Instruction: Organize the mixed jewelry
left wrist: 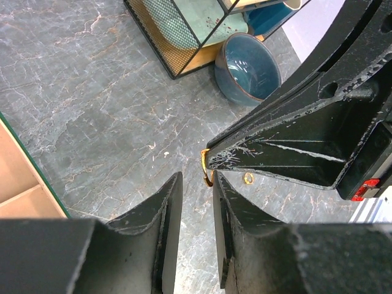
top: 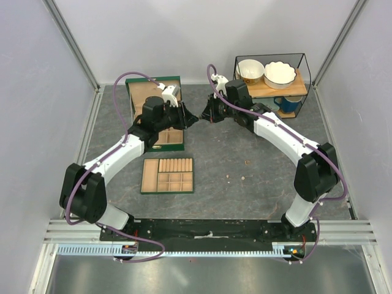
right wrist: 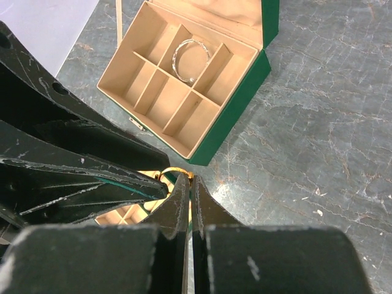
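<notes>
Gold ring (right wrist: 174, 173) is held in the air over the worktop (left wrist: 92, 92), pinched edge-on at the very tips of the right end effector (right wrist: 190, 184), whose jaws are pressed together on it. The left end effector (left wrist: 197, 180) meets it tip to tip from the other side. Its jaws stand a narrow gap apart, and the ring hangs at the mouth of that gap; whether either pad touches it cannot be told.

A second, smaller gold ring (left wrist: 248, 178) lies flat on the worktop to the right of the two tips and nearer the arm bases. A silvery bangle (right wrist: 191, 60) rests in one of the rear tan compartments of the green box (right wrist: 236, 104), which stands open with its lid tilted back, close behind the left end effector.

A separate divided tray (top: 167, 173) sits on the worktop nearer the arm bases. To the far right, a blue bowl (left wrist: 248, 70) stands beside a black wire rack (left wrist: 184, 37).
</notes>
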Robot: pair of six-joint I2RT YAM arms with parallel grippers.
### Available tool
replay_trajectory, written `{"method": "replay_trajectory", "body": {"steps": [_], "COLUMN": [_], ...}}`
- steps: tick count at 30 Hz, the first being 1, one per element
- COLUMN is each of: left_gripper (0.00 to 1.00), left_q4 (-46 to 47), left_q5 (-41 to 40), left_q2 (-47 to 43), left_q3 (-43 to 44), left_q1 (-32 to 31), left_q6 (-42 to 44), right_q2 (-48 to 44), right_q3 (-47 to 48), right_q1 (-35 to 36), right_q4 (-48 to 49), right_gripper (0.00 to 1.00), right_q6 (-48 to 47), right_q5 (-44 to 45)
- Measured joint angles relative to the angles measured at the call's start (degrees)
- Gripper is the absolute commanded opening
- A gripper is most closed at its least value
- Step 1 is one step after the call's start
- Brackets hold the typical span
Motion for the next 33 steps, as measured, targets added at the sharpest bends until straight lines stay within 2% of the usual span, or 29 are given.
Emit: {"method": "replay_trajectory", "body": {"steps": [11, 19, 33], "left_gripper": [0.31, 0.23, 0.27], "left_q4": [0.00, -0.02, 0.00], "left_q5": [0.15, 0.28, 1.44], "left_q2": [0.37, 1.18, 1.18], "left_q3": [0.76, 1.75, 1.79], "left_q1": [-0.04, -0.04, -0.04], "left_q6": [-0.55, -0.66, -1.09], "right_q2": [-1.05, -1.29, -1.29], "right_q3": [-1.33, -1.86, -1.86], "right_q1": [0.07, 0.11, 0.11], "right_q4": [0.85, 1.07, 1.07], "right_gripper": [0.00, 0.00, 0.00], "right_q6": [0.37, 0.70, 0.85], "right_q5": [-0.02, -0.07, -0.04]}}
